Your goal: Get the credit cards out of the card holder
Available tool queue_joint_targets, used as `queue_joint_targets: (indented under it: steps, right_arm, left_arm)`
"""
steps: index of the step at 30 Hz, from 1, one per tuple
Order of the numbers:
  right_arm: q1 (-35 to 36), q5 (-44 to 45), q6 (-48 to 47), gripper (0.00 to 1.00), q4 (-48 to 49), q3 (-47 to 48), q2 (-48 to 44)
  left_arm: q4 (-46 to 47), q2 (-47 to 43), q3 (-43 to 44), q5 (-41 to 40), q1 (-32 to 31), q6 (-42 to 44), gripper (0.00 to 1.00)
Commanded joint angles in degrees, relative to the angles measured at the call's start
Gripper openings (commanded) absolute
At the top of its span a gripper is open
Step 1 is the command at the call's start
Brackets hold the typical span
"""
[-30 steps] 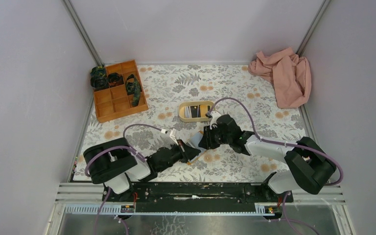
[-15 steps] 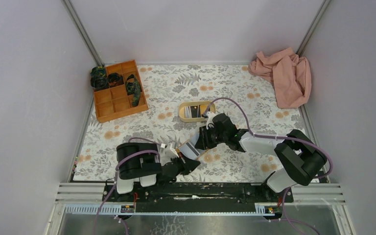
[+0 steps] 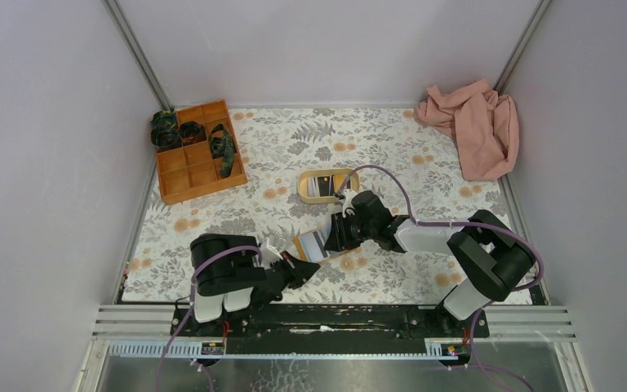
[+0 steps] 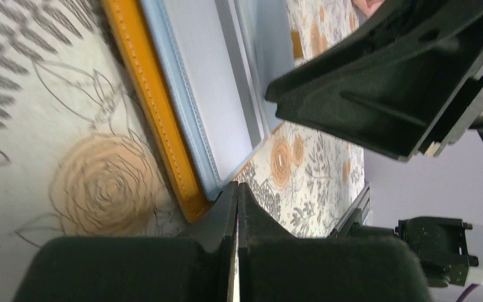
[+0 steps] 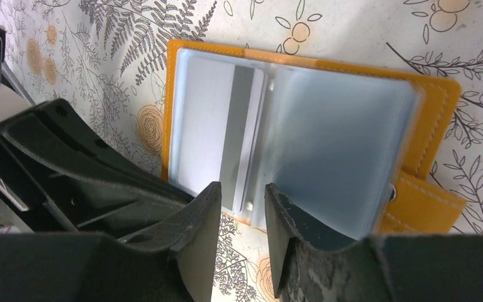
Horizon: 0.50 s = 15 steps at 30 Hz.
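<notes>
The card holder [image 3: 312,245] lies open on the floral mat, orange outside and light blue inside. In the right wrist view its clear sleeves [image 5: 327,138] face up, with a grey card [image 5: 242,135] in the middle sleeve and the snap tab [image 5: 422,202] at the right. My right gripper [image 5: 239,201] is open with a narrow gap, its tips just over the holder's near edge; it also shows in the top view [image 3: 333,235]. My left gripper [image 4: 237,189] is shut and empty, its tip by the holder's orange corner [image 4: 185,192]; the top view [image 3: 300,266] shows it near the arm bases.
A beige oval tray [image 3: 304,189] with cards in it sits just behind the holder. An orange compartment box [image 3: 175,184] with dark rolled items stands at the back left. A pink cloth [image 3: 469,126] lies at the back right.
My left arm has lowered its gripper to the mat by the holder. The card holder now lies spread open, slightly further left. My right gripper has barely moved over it.
</notes>
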Motion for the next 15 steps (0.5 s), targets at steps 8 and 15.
queue_joint_targets:
  steps: [8,15]
  right_arm:
    - [-0.1,-1.0,0.6,0.4,1.8,1.3,-1.9]
    - [0.4,-0.5,0.2,0.4,0.2,3.4,-2.6]
  left_arm:
    - [-3.9,-6.1,-1.7,3.4,5.1,7.2,0.0]
    - [-10.0,-10.0,3.4,5.4,5.2,11.9,0.0]
